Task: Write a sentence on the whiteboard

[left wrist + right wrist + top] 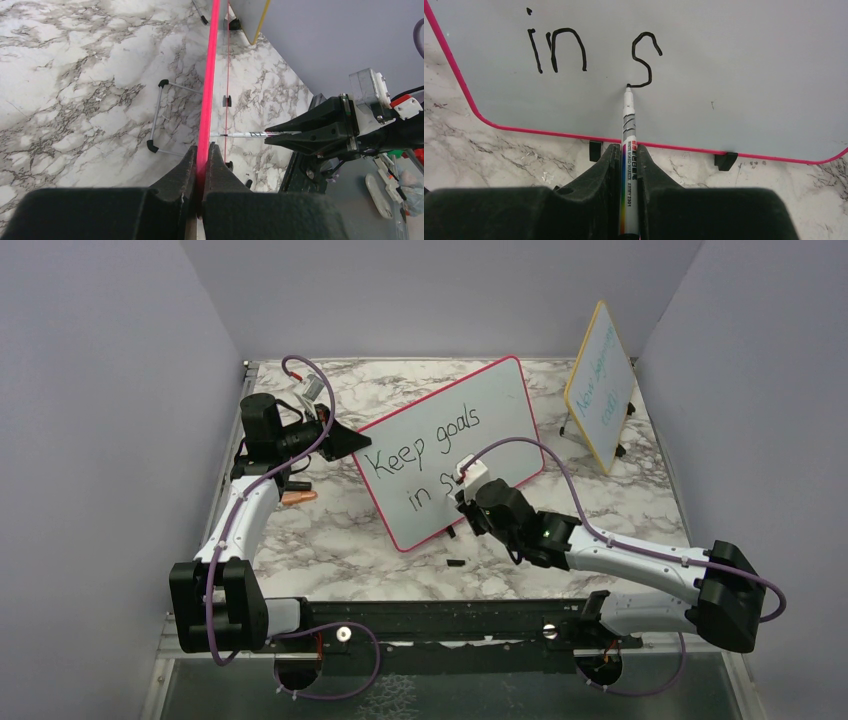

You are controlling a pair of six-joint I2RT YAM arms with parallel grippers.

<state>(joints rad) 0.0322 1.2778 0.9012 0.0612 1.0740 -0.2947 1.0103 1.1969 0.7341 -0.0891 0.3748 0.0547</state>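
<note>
Left gripper (202,150) clamps whiteboard (500,405) frame; right gripper (629,150) pinches marker (628,120), tip touching sentence (400,455) (last letter "s").

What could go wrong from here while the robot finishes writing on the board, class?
1. The left gripper pinches only the thin pink edge of the whiteboard; if that slips, the board may shift and the letters skew.
2. The right gripper holds the marker well back from its tip, which touches the end of the s; pushing could tilt it.
</note>
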